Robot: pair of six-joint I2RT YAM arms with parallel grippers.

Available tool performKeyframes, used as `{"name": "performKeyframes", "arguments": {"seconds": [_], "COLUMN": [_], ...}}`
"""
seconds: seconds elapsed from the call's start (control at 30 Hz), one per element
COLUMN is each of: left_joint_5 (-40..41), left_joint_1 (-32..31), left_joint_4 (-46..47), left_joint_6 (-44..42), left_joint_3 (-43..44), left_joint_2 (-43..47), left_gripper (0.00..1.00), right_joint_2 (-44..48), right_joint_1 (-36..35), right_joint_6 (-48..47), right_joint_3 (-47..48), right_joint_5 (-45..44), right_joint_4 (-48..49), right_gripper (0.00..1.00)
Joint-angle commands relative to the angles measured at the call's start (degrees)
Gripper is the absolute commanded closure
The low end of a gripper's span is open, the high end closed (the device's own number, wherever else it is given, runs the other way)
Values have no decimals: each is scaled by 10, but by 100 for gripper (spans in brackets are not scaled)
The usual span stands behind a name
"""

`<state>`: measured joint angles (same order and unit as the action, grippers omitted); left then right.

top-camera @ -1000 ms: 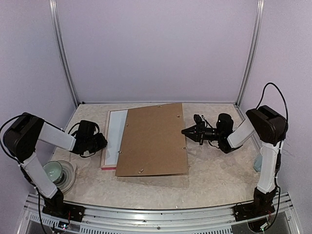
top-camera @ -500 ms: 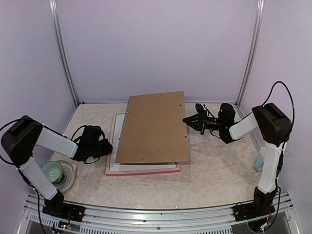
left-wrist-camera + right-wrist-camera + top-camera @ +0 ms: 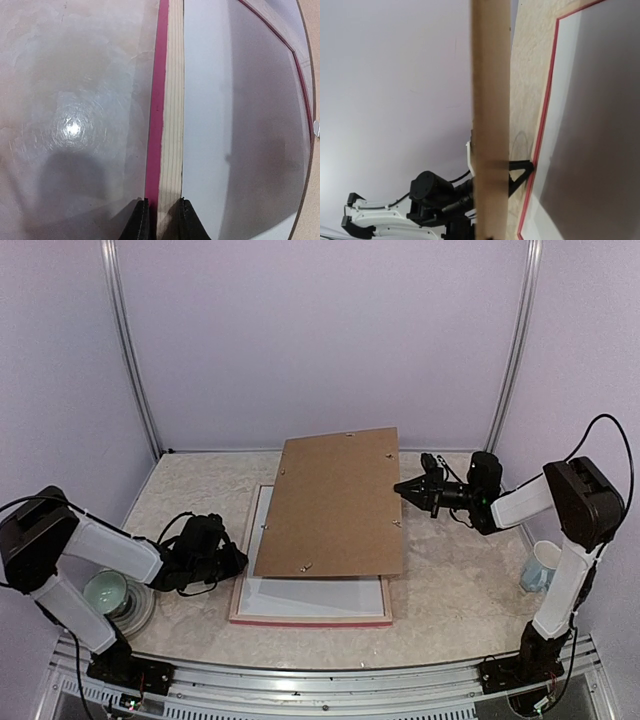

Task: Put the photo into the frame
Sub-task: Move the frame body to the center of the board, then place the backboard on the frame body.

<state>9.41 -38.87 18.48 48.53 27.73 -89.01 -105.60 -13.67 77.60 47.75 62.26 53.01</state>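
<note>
Your left end effector (image 3: 161, 220) is pinching the left rail of the frame (image 3: 310, 619). The frame lies flat on the bench (image 3: 450, 600) at lower centre of the overhead view, with a white sheet (image 3: 310, 595) filling its opening. The photo shows in no view. Your right end effector (image 3: 408, 490) is pressed shut on the right edge of the brown backing board (image 3: 335, 505), which hangs tilted over the frame's upper part. That one-edge pinch looks like the weak point: the board could pivot or slip and drop onto the sheet. Its low corner could also catch the moulding and drag the frame out of the left pinch. Mind the cup (image 3: 541, 565) at lower right beside the right arm, and the bowl (image 3: 108, 590) at lower left. No brand, label or writing can be read anywhere.
</note>
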Motion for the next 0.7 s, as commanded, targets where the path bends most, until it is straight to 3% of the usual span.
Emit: {"name": "performKeyframes", "arguments": {"seconds": [0.0, 0.2, 0.4, 0.53, 0.67], "left_joint_5": [1, -14, 14, 51, 59], "left_joint_1": [-12, -13, -13, -13, -12], "left_joint_4": [-26, -47, -126, -167, -205], "left_joint_6": [62, 57, 39, 17, -10], "left_joint_3": [-13, 6, 38, 58, 89], "left_joint_2": [4, 38, 122, 168, 158], "left_gripper": [90, 68, 53, 51, 51], "right_joint_2": [52, 76, 76, 75, 81], "right_joint_1": [6, 6, 6, 6, 4], "right_joint_6": [-27, -40, -36, -18, -12], "right_joint_3": [-33, -55, -73, -87, -92], "right_joint_5": [13, 12, 12, 12, 9], "right_joint_4": [11, 4, 26, 55, 62], "right_gripper": [100, 100, 100, 100, 100]}}
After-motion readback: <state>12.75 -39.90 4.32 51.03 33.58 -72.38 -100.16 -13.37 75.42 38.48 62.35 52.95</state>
